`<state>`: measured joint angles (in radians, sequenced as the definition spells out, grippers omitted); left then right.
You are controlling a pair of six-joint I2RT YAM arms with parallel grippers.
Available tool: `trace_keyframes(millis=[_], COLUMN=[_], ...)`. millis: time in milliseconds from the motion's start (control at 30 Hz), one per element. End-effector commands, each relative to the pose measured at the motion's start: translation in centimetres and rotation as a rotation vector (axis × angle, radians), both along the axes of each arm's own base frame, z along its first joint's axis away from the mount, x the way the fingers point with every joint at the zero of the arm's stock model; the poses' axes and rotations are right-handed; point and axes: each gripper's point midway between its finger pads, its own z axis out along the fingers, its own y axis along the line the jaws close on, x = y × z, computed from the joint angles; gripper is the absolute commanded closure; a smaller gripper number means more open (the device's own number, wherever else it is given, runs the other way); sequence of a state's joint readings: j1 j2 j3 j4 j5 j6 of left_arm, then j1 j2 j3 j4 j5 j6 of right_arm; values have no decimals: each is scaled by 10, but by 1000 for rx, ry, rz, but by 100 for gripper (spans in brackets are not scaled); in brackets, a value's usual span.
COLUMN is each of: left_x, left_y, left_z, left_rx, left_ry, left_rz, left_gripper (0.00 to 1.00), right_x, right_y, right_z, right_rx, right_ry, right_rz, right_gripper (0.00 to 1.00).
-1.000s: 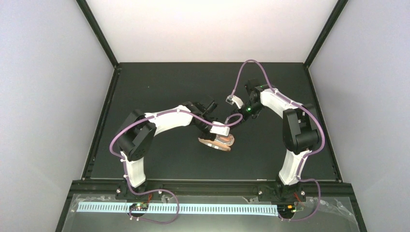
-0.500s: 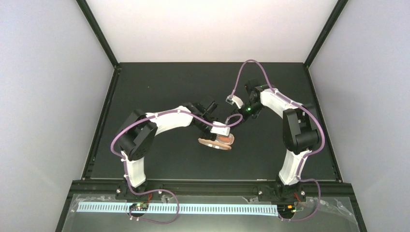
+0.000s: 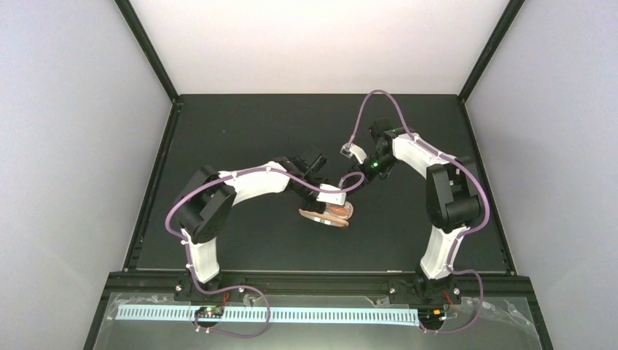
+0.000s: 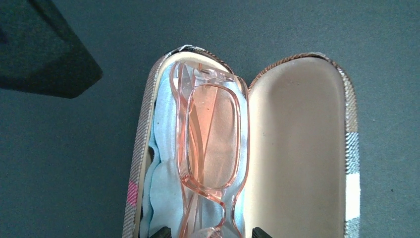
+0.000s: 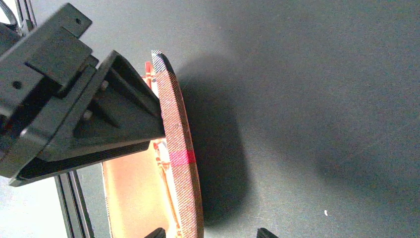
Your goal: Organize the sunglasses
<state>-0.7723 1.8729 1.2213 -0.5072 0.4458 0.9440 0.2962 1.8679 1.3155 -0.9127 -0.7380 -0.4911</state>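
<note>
Sunglasses [image 4: 208, 144] lie unmoved in the open case [image 4: 297, 148]; left claw [image 4: 210, 232] and right claw [image 5: 210, 232] gape, holding nothing.

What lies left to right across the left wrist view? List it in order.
First the case wall → light-blue cloth → sunglasses → beige lining of the open lid.

the open striped case [image 4: 297, 148] lies near the middle of the black table [image 3: 240, 124].
</note>
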Motion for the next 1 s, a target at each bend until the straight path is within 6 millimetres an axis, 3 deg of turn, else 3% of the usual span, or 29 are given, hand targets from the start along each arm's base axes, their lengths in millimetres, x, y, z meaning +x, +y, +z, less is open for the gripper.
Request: trace_keyframes(millis=[0, 400, 633, 967], left_x=[5, 8, 7, -21], left_y=[-3, 6, 24, 48], left_z=[27, 52, 84, 66], left_rx=[-62, -82, -151, -135], left_ry=[-54, -107, -136, -111], left_rz=[9, 44, 100, 105], left_gripper=[57, 42, 28, 11], right_x=[0, -7, -11, -18], right_y=[1, -5, 2, 26], right_z=[7, 13, 9, -1], right_rx=[24, -3, 43, 74], right_ry=[-11, -24, 41, 104], right_rz=[-4, 0, -2, 54], right_gripper=[51, 50, 47, 43])
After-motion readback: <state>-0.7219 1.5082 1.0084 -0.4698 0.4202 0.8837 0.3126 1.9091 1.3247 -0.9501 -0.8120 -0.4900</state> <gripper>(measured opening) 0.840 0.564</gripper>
